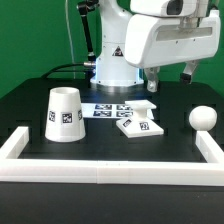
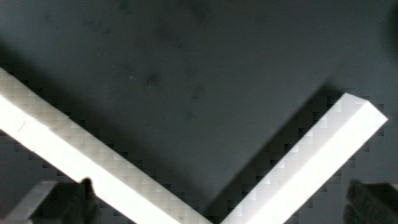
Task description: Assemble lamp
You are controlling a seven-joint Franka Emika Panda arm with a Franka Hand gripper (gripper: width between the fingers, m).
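Note:
In the exterior view the white cone-shaped shade (image 1: 62, 112) stands on the black table at the left. The flat square base (image 1: 138, 123) lies near the middle, just in front of the robot's pedestal. The small round bulb (image 1: 203, 118) rests at the right. My gripper (image 1: 172, 80) hangs above the table in front of the base and bulb, open and empty, touching nothing. In the wrist view the gripper (image 2: 214, 206) shows only dark fingertips (image 2: 61, 202) at the frame's edge, wide apart. No lamp part shows in the wrist view.
The marker board (image 1: 108, 108) lies flat behind the base. A long white border rail (image 1: 110, 172) runs round the table's front and sides; its corner shows as a white V (image 2: 71, 140) in the wrist view. The robot's pedestal (image 1: 115, 70) stands at the back.

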